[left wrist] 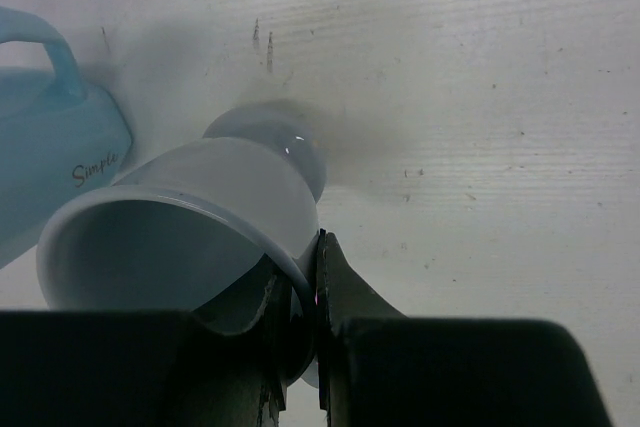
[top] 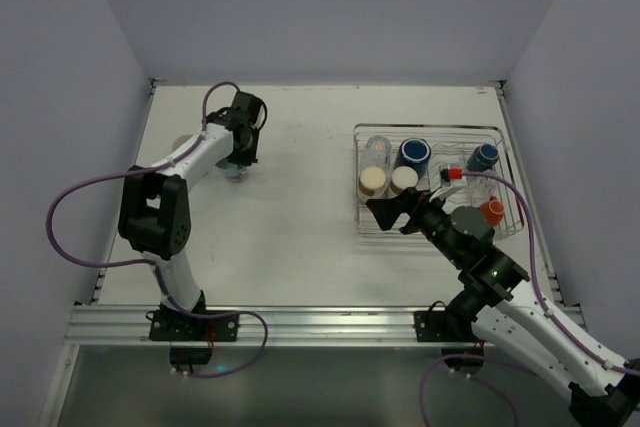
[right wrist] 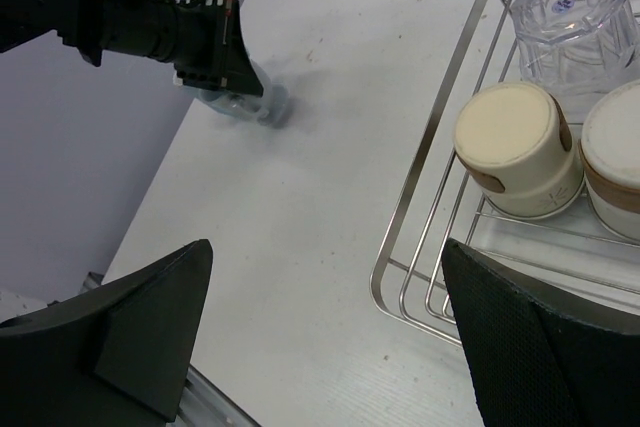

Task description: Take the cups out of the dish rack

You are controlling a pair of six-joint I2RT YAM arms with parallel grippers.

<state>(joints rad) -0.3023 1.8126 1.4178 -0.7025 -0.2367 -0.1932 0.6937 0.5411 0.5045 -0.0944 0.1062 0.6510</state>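
left tool [left wrist: 305,282] clamped on the rim of a pale grey cup [left wrist: 200,207], tilted, base low over the counter [left wrist: 480,97] at far left, well apart from the rack [top: 357,187]; contact unclear. Suggest: level it so the foot sits flat, then release, staying off the blue mug [left wrist: 50,147] just beside. right tool [top: 398,212] spread wide at the rack's near-left corner, holding nothing. cup looks glazed, narrow foot, flared mouth, so probably tippy

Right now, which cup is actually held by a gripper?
The pale cup, pinched by its rim in the left gripper, beside the light blue mug. That mug stands on the counter and the rest sit in the dish rack, ungripped.
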